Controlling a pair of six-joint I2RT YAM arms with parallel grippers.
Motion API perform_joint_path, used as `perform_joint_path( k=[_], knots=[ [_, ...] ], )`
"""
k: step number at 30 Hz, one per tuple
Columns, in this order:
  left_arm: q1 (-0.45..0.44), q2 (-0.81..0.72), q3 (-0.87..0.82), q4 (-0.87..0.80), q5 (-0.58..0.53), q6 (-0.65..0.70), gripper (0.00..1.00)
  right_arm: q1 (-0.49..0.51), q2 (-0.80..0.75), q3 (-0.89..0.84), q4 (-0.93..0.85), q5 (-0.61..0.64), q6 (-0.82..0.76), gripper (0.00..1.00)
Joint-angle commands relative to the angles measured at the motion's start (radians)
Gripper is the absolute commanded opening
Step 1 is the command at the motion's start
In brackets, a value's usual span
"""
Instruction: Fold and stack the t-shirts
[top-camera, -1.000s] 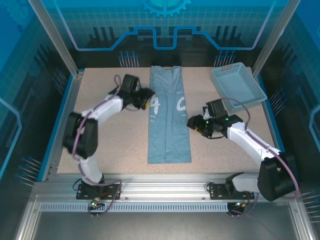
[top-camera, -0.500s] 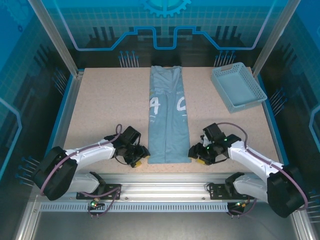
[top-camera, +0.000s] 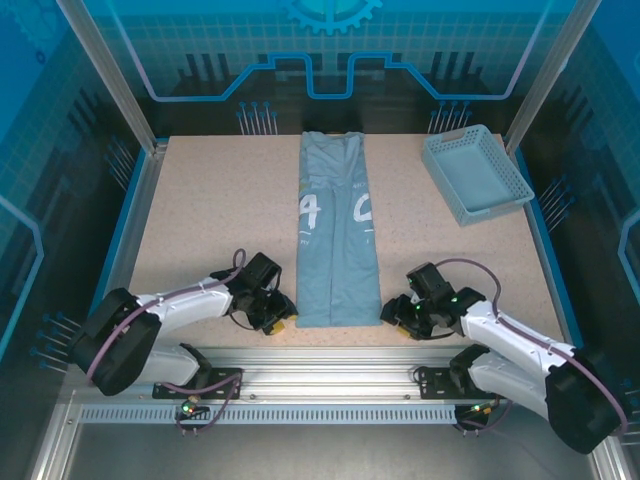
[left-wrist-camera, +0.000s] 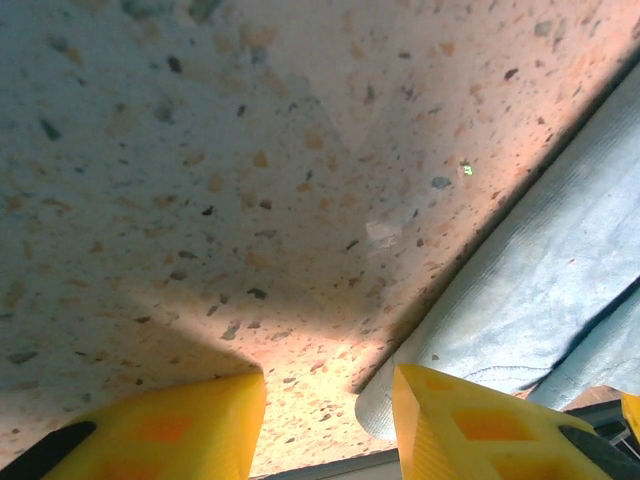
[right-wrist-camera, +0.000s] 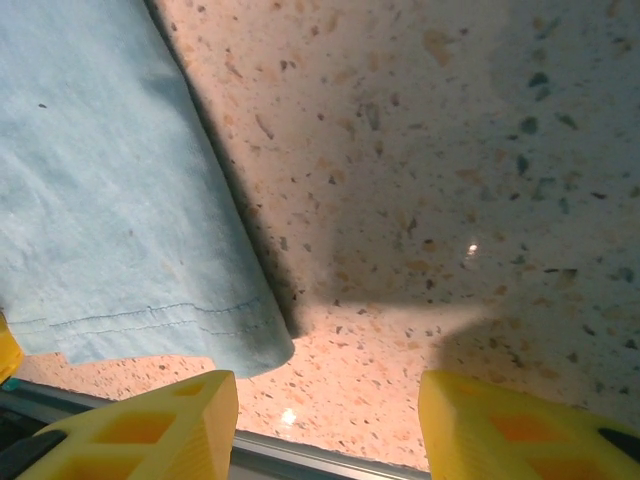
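1. The speckled beige table (top-camera: 215, 215) took up the middle of the top view, with a blue rim along its left and right edges.
2. One pale dusty-blue t-shirt (top-camera: 338, 250), folded into a long narrow strip, lay flat down the table's centre line from 12 o'clock to 6 o'clock, its hem at the near end.
3. On the t-shirt's chest, white print read as a large "4" and a large "C" side by side (the smaller lines of lettering beside them were too small to read).
4. A light blue mesh basket (top-camera: 476, 176) sat turned at an angle at about 2 o'clock, well apart from the t-shirt.
5. The left gripper (top-camera: 281, 318) was low at 7 o'clock, just beside the hem's left corner. In the left wrist view its yellow fingers (left-wrist-camera: 165, 430) stood partly apart with bare table between them, holding nothing. The t-shirt's (left-wrist-camera: 545, 290) rounded corner lay right against the inner edge of the other finger.
6. The right gripper (top-camera: 396, 312) was low at 5 o'clock, just beside the hem's right corner. In the right wrist view its fingers (right-wrist-camera: 510, 435) stood wide apart over bare table, gripping nothing. The stitched hem corner of the t-shirt (right-wrist-camera: 110, 200) ended just above the left-hand finger.
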Motion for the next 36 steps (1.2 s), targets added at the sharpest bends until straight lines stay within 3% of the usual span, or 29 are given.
perform_joint_path(
  k=[1,13,22,36],
  knots=[
    [-0.050,0.101,0.004,0.283,0.033,-0.008,0.40,0.020,0.056,0.050,0.038,-0.017,0.001,0.52],
    [-0.134,0.198,0.083,0.301,0.017,-0.042,0.37,0.061,0.208,0.084,0.128,-0.045,0.003,0.46],
    [-0.158,0.116,0.121,0.179,-0.058,-0.046,0.43,0.083,0.259,0.101,0.163,-0.045,0.017,0.33],
    [-0.159,0.039,0.122,0.159,-0.058,-0.071,0.46,0.106,0.301,0.173,0.106,-0.036,0.019,0.35]
  ],
)
